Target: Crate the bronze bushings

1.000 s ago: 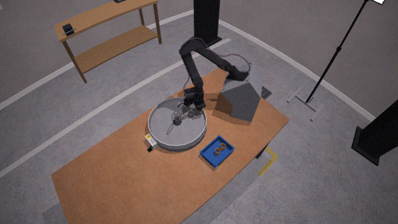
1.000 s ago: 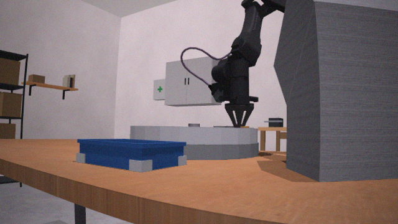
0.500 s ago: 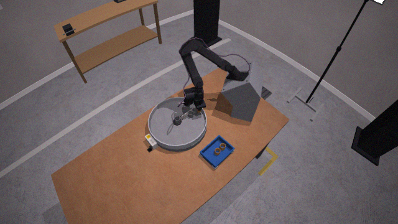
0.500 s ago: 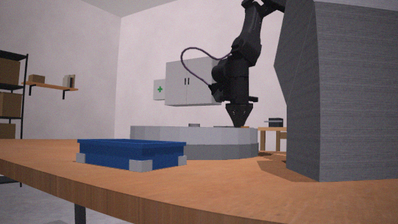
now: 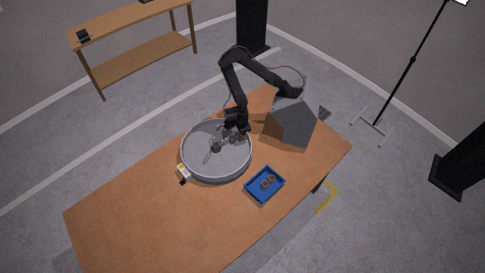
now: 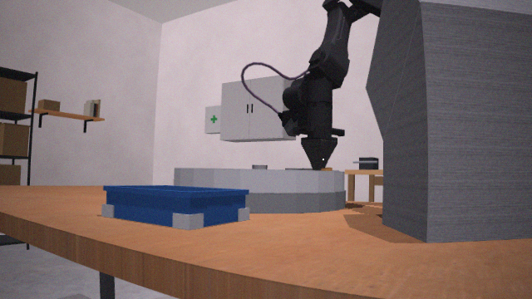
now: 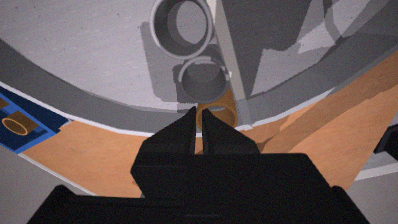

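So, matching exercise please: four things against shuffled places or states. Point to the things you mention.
1. blue rectangular crate (image 5: 255, 188) (image 6: 145, 208) (image 7: 44, 138)
2. round gray turntable (image 5: 197, 155) (image 6: 291, 181) (image 7: 100, 65)
3. black parallel gripper (image 5: 242, 134) (image 6: 317, 169) (image 7: 199, 111)
4. small white box with yellow patch (image 5: 184, 172)

A. fingertips astride a bronze bushing's (image 6: 327, 169) (image 7: 228, 112) wall
B. beside the turntable's outer wall
C. level in its corner guides (image 6: 188, 221)
D. under the steel bushings (image 5: 216, 148) (image 7: 205, 90)

1-C, 2-D, 3-A, 4-B

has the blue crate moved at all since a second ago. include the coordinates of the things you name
No. In the top view, the crate (image 5: 255, 194) (image 6: 145, 203) sits at the same spot beside the turntable (image 5: 216, 180) (image 6: 266, 182) as before.
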Tool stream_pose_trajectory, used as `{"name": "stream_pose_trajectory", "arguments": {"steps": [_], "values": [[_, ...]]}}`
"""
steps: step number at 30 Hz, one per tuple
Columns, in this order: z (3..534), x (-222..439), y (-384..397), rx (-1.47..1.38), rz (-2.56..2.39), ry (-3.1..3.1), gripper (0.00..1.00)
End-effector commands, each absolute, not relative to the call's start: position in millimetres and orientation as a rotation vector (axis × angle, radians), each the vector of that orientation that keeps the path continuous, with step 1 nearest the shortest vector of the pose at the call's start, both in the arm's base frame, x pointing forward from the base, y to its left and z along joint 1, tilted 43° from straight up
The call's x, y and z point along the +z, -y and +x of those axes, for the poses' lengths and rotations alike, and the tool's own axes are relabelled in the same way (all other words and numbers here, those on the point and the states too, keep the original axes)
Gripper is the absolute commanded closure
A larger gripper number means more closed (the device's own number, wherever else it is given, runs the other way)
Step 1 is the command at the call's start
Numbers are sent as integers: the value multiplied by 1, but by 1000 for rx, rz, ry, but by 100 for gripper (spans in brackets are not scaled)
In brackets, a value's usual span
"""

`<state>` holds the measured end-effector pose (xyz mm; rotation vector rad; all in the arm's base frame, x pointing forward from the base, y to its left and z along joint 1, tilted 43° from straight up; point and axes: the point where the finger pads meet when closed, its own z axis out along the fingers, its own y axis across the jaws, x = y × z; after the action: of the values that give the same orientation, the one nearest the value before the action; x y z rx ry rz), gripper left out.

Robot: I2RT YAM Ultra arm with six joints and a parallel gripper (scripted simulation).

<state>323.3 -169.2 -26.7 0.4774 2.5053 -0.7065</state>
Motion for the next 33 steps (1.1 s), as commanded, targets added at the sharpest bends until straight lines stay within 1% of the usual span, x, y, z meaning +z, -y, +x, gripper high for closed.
{"name": "stream_pose_trajectory", "arguments": {"steps": [1, 33], "values": [[331, -19, 176, -737, 487, -2467, 100], [328, -14, 171, -731, 483, -2467, 100]]}}
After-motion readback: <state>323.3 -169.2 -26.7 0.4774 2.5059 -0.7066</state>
